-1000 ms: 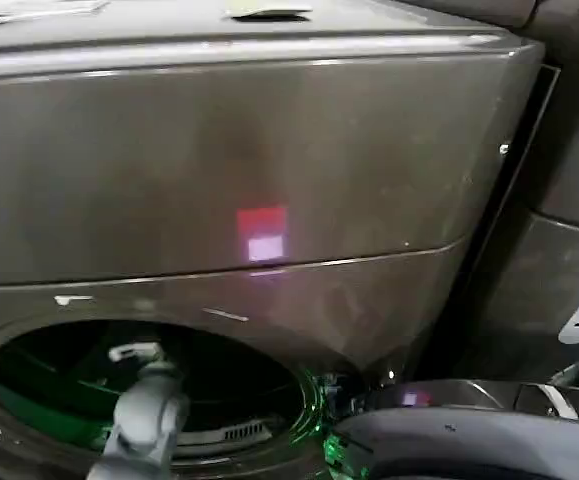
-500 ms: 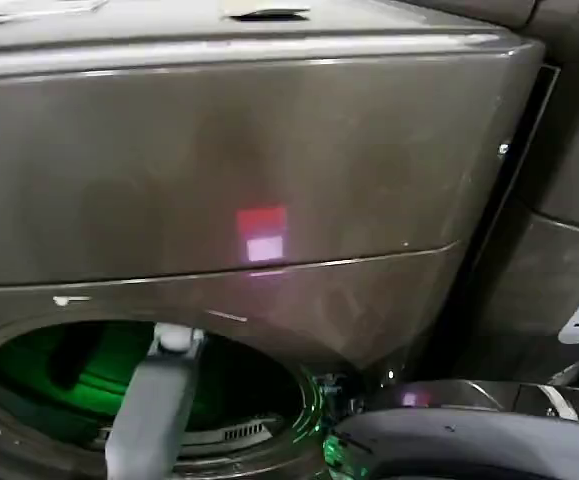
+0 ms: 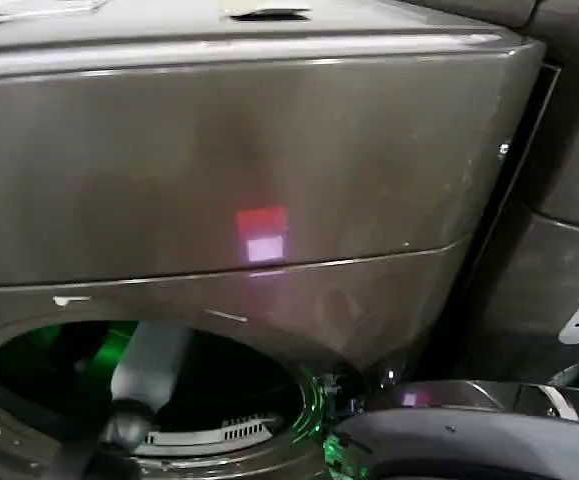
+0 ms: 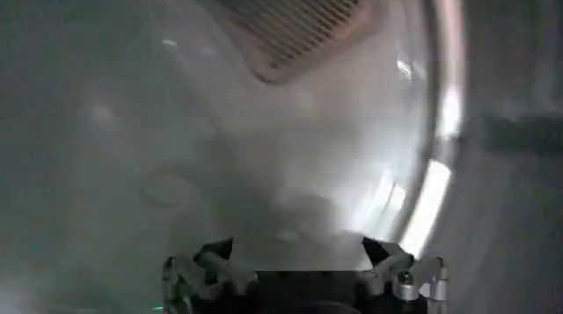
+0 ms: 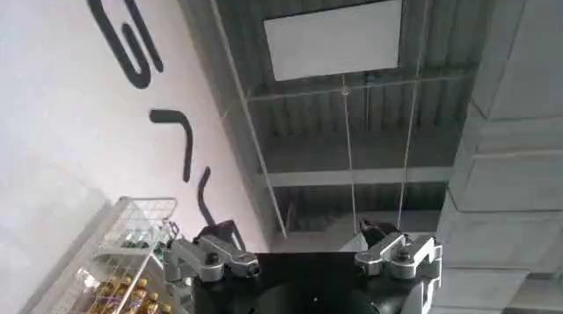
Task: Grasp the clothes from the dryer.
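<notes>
Your left arm (image 3: pixel 147 372) reaches into the dryer (image 3: pixel 249 170) through its round opening; the left gripper (image 4: pixel 303 254) sits inside the drum, jaws wide, holding nothing. Your right gripper (image 5: pixel 303 245), away from the dryer, points at the ceiling, jaws wide.

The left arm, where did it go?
In the head view the left arm reaches through the dryer's round opening into the drum; its open left gripper faces the pale drum wall.

Bronze-grey dryer (image 3: pixel 269 150) with red light (image 3: pixel 262 222), green-lit drum (image 3: pixel 39 355), grey arm (image 3: pixel 149 365)
</notes>
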You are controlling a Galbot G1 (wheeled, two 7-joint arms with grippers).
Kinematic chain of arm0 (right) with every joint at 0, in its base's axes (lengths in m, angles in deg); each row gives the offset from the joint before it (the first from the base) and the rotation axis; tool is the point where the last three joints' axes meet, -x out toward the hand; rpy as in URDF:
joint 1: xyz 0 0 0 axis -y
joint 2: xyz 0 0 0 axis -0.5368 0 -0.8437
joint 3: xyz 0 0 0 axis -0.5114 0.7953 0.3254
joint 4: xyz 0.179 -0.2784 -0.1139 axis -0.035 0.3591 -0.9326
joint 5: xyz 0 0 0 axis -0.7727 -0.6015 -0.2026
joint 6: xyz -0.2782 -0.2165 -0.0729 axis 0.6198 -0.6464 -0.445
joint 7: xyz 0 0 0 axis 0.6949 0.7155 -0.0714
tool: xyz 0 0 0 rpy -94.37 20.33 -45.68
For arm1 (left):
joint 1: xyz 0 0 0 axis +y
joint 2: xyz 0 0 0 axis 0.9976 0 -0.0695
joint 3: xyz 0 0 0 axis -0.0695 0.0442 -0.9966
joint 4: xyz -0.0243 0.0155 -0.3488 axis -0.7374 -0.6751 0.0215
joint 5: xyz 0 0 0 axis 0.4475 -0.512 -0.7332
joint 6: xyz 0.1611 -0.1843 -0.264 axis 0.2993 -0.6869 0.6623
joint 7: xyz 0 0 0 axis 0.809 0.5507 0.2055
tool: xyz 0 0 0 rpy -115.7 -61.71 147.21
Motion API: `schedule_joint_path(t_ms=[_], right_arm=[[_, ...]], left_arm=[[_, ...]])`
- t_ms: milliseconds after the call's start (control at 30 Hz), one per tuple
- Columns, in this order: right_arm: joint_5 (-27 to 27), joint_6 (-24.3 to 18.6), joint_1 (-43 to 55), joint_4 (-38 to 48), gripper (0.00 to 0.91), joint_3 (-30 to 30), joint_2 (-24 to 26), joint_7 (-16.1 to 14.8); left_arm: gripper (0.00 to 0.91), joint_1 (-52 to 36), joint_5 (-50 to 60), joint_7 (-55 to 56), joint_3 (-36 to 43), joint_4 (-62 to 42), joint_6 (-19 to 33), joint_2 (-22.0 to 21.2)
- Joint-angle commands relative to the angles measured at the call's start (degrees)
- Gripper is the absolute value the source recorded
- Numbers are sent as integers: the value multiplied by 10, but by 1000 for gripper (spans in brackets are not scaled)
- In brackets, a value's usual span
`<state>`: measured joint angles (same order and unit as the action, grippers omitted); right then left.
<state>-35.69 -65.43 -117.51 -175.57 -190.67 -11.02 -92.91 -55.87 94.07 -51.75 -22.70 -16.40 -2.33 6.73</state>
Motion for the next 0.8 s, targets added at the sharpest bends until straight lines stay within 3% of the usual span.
schedule_joint_path(t_ms=[33, 367, 667, 767, 800], right_arm=[[-1, 1, 3, -2, 907, 3, 0, -1], [-2, 0, 3, -7, 907, 4, -4, -4], [-1, -2, -3, -9, 907, -1, -9, -4], [-1, -3, -4, -10, 907, -1, -11, -4], [-1, -3, -4, -10, 907, -1, -12, -4]], left_arm=[[907, -105, 228, -174, 87, -136, 34, 7], [907, -143, 349, -212, 99, -170, 44, 3], [907, -141, 328, -221, 98, -190, 42, -2], [193, -140, 326, -224, 98, -190, 43, -5], [102, -139, 326, -224, 98, -190, 43, -5]])
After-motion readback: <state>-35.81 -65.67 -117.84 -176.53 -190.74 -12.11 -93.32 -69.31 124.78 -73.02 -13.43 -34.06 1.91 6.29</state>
